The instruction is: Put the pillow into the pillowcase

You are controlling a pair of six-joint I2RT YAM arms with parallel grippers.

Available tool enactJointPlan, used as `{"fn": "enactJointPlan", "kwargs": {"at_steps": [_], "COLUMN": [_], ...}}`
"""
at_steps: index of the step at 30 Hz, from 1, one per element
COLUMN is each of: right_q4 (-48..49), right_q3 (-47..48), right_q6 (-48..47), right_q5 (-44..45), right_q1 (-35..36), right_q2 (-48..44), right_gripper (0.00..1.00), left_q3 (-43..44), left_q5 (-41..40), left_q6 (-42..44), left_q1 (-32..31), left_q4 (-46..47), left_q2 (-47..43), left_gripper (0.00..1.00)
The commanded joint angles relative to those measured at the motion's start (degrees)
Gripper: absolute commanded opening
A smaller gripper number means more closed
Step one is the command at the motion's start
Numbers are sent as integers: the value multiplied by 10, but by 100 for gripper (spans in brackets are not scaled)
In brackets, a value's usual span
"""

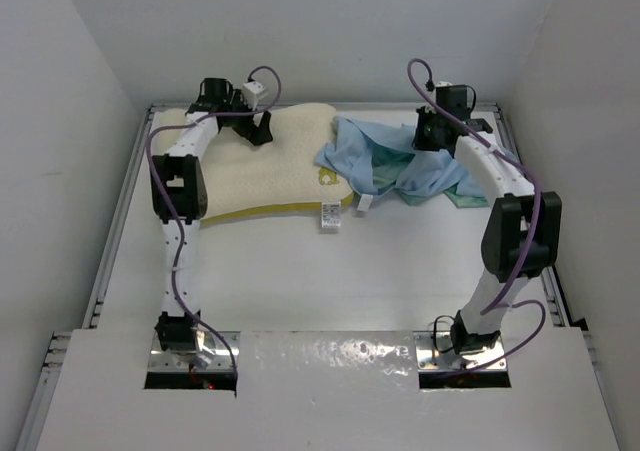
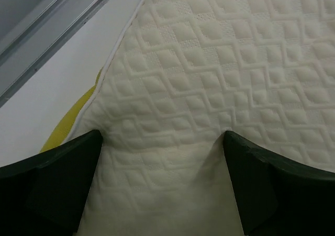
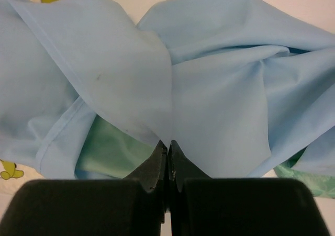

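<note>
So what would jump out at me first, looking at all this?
Probably the big cream quilted pillow with its yellow edge, lying at the far left of the table, the left jaws spread wide over it. Overlapping its right end sits a crumpled light blue pillowcase showing green inside, the right jaws pinched shut on a fold.

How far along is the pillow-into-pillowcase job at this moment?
Done: almost nothing. The pillow lies mostly bare on the table, with the pillowcase bunched at its right end. In hand: the right gripper is shut on the case's light blue cloth, and the left gripper is open over the pillow. Left: opening the case and sliding the pillow in.
</note>
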Motion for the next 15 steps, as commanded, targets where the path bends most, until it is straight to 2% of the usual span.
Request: {"fn": "enactJointPlan", "kwargs": {"at_steps": [1, 3, 4, 6, 7, 8, 11, 15], "right_q4": [-6, -12, -19, -23, -23, -23, -25, -21], "right_q3": [18, 25, 30, 42, 46, 48, 66, 82], "right_q6": [-2, -1, -2, -1, -1, 1, 8, 21], "right_q5": [19, 18, 19, 29, 30, 29, 24, 15], "right_q1": [2, 4, 3, 4, 4, 4, 4, 7], "right_q2": [-2, 2, 3, 5, 5, 5, 12, 19], "right_gripper": [0, 0, 0, 0, 0, 0, 0, 0], "left_q3": [52, 34, 16, -41, -60, -75, -168, -230], "left_q5": [-31, -76, -89, -101, -97, -95, -75, -82], "left_q6": [-14, 35, 49, 52, 37, 24, 9, 38], "left_q1": [-13, -42, -57, -61, -57, -47, -24, -4], "left_q4": [9, -14, -16, 2, 10, 18, 62, 59], "left_q2": [50, 55, 52, 35, 28, 9, -52, -160], "left_gripper": [100, 97, 76, 47, 12, 0, 0, 0]}}
